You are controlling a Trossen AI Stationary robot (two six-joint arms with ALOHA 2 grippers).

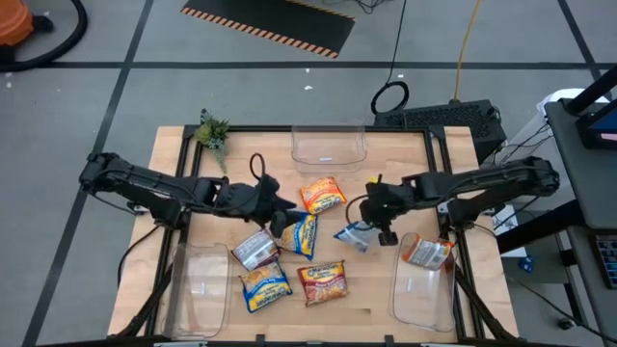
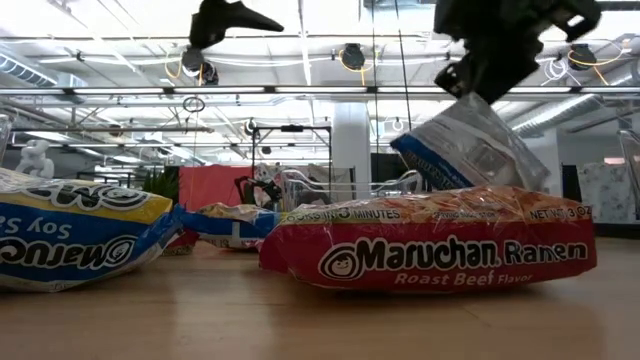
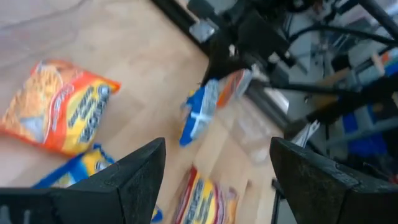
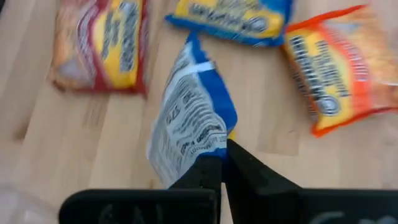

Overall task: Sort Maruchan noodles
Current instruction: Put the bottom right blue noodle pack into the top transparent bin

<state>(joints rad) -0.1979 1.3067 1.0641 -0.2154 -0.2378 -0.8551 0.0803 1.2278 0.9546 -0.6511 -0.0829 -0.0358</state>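
- A clear bin point(image 1: 198, 289) sat at the table's front left corner, with nothing visible inside it.
- The left gripper point(image 1: 280, 214) hovered above the middle of the table, its jaws spread apart and holding nothing; in its wrist view the two fingers point(image 3: 134, 177) stood wide.
- Just in front of it lay a white-and-red packet point(image 1: 254, 249) beside a blue-and-yellow packet point(image 1: 301, 234); nearer the front edge lay another blue-and-yellow packet point(image 1: 264, 285) and a red roast beef packet point(image 1: 323, 280).
- An orange packet point(image 1: 322, 194) lay further back, near a second clear bin point(image 1: 329, 146) at the table's rear edge.
- The right gripper point(image 1: 384, 231) was clenched on one end of a blue packet point(image 1: 355, 236), which hung tilted from it, printed back showing; the low view showed it lifted above the roast beef packet, off the wood.
- At the front right a third clear bin point(image 1: 422, 294) held one orange-and-white packet point(image 1: 428, 253) at its far end.
- A small green plant point(image 1: 213, 132) stood at the rear left corner.
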